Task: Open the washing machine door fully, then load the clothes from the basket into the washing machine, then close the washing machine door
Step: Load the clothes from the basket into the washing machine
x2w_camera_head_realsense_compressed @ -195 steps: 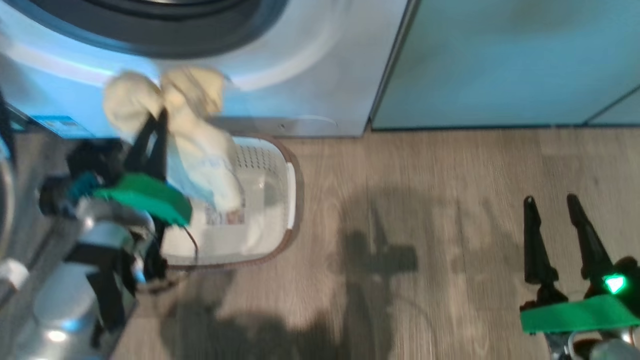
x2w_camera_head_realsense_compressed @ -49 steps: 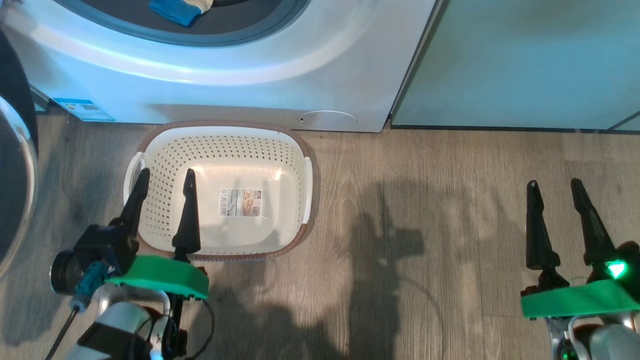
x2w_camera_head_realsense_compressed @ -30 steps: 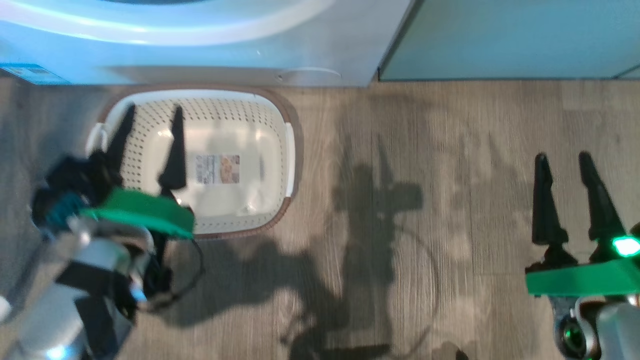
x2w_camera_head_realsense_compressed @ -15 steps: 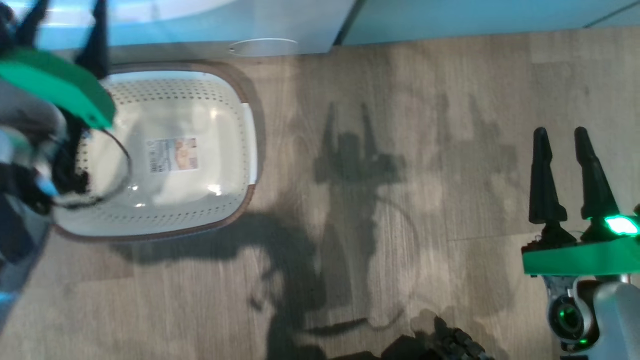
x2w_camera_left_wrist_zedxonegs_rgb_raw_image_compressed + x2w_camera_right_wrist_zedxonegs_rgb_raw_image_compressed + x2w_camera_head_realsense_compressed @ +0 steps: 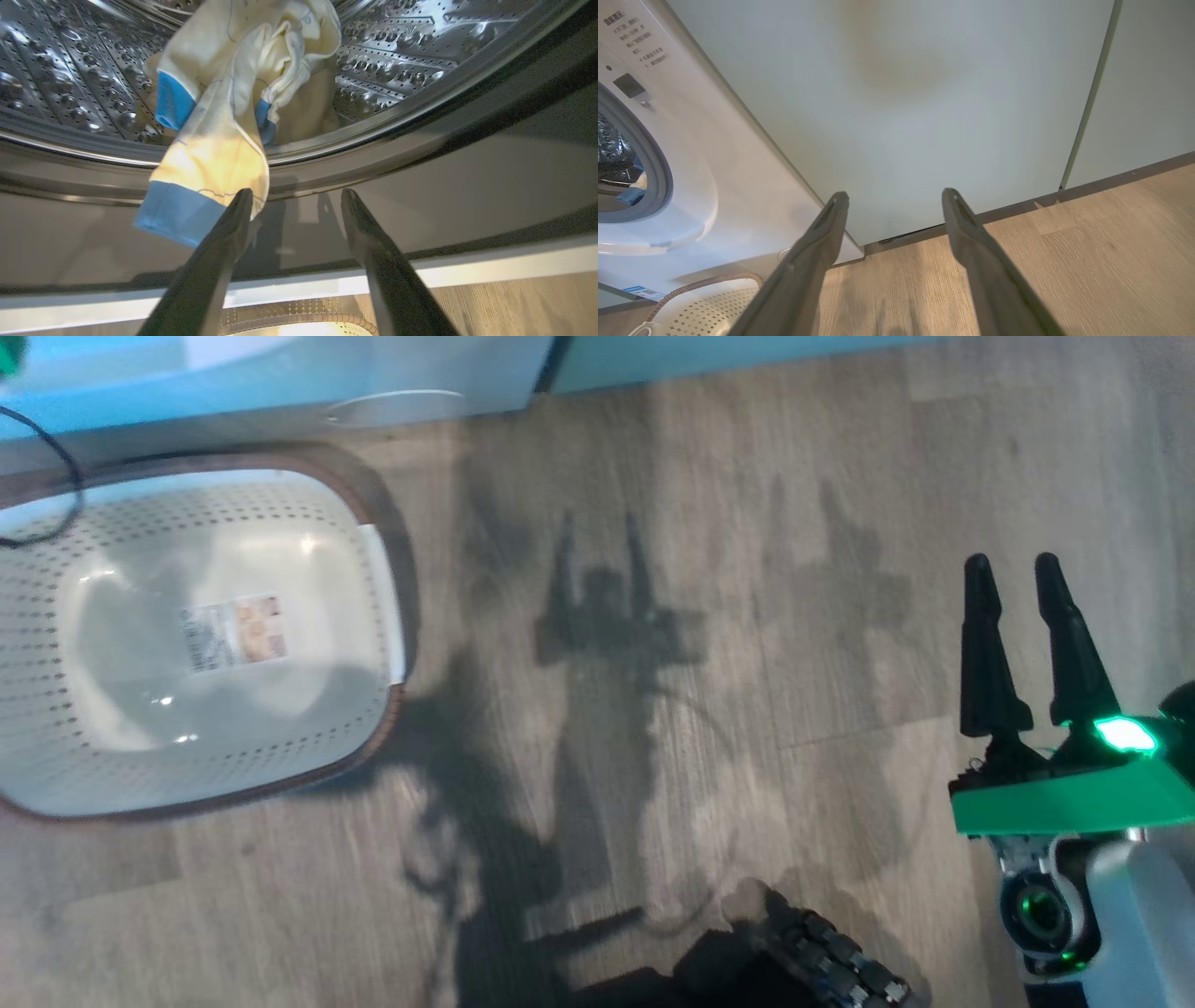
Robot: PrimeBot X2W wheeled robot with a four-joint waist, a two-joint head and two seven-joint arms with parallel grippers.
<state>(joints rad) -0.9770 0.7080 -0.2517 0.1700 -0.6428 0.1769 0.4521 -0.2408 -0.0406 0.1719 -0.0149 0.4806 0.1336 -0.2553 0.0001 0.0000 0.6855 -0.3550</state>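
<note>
In the left wrist view my left gripper point(image 5: 296, 192) is open just outside the washing machine's steel drum point(image 5: 420, 46), with nothing between its fingers. The pale yellow clothes point(image 5: 224, 140) lie in the drum. One sleeve with a blue cuff point(image 5: 180, 217) hangs out over the dark lip, beside my left finger. The cream basket point(image 5: 378, 579) sits empty on the floor below the washing machine point(image 5: 280, 383), its label sticker showing. My right gripper point(image 5: 1013, 560) hovers open over bare floor, far right of the basket. The washing machine door is out of view.
Pale green cabinets point(image 5: 901, 93) stand right of the washing machine point(image 5: 714, 163), with the basket rim point(image 5: 705, 282) below it. Wooden floor point(image 5: 700, 616) stretches between basket and right gripper. A dark ribbed part of my base point(image 5: 822, 961) shows at the bottom edge.
The head camera has swung, sliding the basket to the picture's left. My left arm has moved out of the head view towards the drum opening. My left gripper has opened; the right stays open.
</note>
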